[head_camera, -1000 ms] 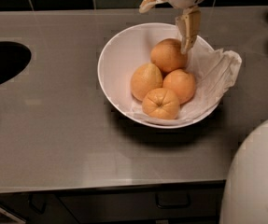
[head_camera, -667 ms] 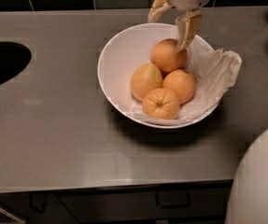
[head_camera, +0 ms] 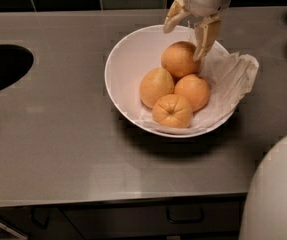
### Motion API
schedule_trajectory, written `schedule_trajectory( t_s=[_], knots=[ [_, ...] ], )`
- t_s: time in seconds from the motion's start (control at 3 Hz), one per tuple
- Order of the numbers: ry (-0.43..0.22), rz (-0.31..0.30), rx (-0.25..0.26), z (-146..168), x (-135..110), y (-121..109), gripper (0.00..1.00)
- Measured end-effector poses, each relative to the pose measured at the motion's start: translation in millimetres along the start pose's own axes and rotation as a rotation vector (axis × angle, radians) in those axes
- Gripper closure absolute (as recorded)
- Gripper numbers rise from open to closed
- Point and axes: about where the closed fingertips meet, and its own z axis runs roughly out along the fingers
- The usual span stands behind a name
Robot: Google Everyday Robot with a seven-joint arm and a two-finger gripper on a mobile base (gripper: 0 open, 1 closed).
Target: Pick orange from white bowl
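Note:
The white bowl (head_camera: 115, 79) stands on the grey counter and holds four oranges. The orange (head_camera: 179, 60), largest and roundest, lies at the far side of the bowl. Nearer lie a paler, pointed one (head_camera: 156, 86), a plain one (head_camera: 193, 91) and one with star creases (head_camera: 171, 111). My gripper (head_camera: 188, 30) hangs from the top edge over the bowl's far rim, just above the orange. It is open and empty. Its right finger (head_camera: 203, 36) reaches down to the orange's upper right side. Its left finger (head_camera: 174, 18) is up at the far rim.
A crumpled white paper (head_camera: 233, 79) lines the bowl's right side and spills over its rim. A dark sink opening (head_camera: 3, 66) lies at the left. The robot's white body (head_camera: 278, 194) fills the lower right corner. A drawer handle (head_camera: 185, 216) shows below the counter's front edge.
The gripper has shifted slightly, its left finger coming lower toward the bowl's far rim. The oranges and bowl have not moved.

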Motion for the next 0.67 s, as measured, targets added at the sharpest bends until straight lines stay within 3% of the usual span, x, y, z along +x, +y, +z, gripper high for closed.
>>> schedule_trajectory(
  t_s=[0.67],
  knots=[
    [-0.001, -0.061, -0.031, 9.2, 0.9, 0.2, 0.35]
  ],
)
